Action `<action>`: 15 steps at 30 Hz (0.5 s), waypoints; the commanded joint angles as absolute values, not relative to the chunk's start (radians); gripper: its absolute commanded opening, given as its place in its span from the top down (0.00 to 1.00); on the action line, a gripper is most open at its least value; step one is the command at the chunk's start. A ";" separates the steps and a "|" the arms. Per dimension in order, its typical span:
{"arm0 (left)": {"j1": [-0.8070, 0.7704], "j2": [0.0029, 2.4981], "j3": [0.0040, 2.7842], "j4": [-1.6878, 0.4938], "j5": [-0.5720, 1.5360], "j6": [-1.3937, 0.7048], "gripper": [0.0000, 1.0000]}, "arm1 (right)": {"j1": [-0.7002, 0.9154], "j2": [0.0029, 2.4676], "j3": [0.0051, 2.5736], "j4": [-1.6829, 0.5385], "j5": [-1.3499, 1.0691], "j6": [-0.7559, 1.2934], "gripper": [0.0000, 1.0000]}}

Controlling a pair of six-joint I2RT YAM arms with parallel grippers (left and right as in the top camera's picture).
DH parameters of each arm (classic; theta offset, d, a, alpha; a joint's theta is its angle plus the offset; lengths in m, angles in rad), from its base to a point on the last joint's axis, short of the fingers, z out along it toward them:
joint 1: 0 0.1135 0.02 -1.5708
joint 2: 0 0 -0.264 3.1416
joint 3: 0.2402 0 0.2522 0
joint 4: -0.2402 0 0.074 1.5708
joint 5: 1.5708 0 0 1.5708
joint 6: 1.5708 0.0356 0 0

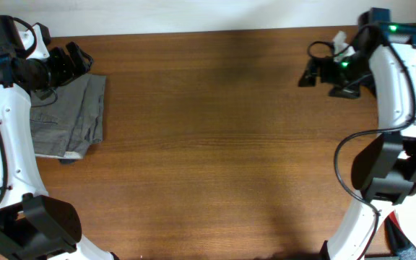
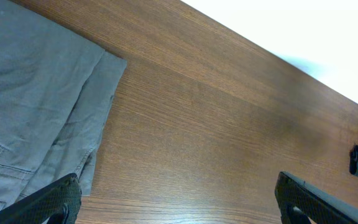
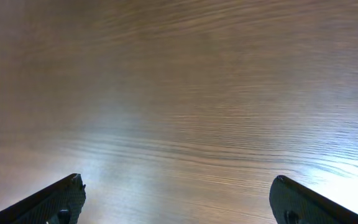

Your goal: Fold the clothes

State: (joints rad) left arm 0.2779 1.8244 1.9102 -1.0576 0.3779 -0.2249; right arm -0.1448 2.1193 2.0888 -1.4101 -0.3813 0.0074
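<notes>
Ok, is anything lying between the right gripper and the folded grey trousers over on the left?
Nothing visible. Only the wood of the table shows between the right gripper and the trousers. The left gripper sits open at the trousers' far edge.

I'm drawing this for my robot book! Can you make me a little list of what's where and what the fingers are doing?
table: brown wood
trousers: grey, folded, lying flat at the table's left edge
left fingers: open, holding nothing, by the trousers' far end
right fingers: open, holding nothing, over bare wood at the far right
</notes>
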 commanded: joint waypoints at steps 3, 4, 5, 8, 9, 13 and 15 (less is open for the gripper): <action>0.278 1.825 1.913 -1.056 0.378 -0.216 0.01 | 0.007 2.040 2.095 -1.410 -0.376 0.008 0.01; 0.278 1.825 1.913 -1.056 0.378 -0.216 0.01 | 0.034 2.027 2.095 -1.410 -0.376 0.008 0.01; 0.278 1.825 1.913 -1.056 0.378 -0.216 0.01 | 0.067 2.009 2.095 -1.410 -0.376 0.008 0.01; 0.278 1.825 1.913 -1.056 0.378 -0.216 0.01 | 0.144 1.950 2.095 -1.410 -0.376 0.008 0.01; 0.278 1.825 1.913 -1.056 0.378 -0.216 0.01 | 0.173 1.922 2.095 -1.410 -0.376 0.008 0.01; 0.278 1.825 1.913 -1.056 0.378 -0.216 0.00 | 0.278 1.805 2.095 -1.410 -0.376 0.008 0.01; 0.278 1.825 1.913 -1.056 0.378 -0.216 0.01 | 0.338 1.732 2.095 -1.411 -0.367 0.007 0.01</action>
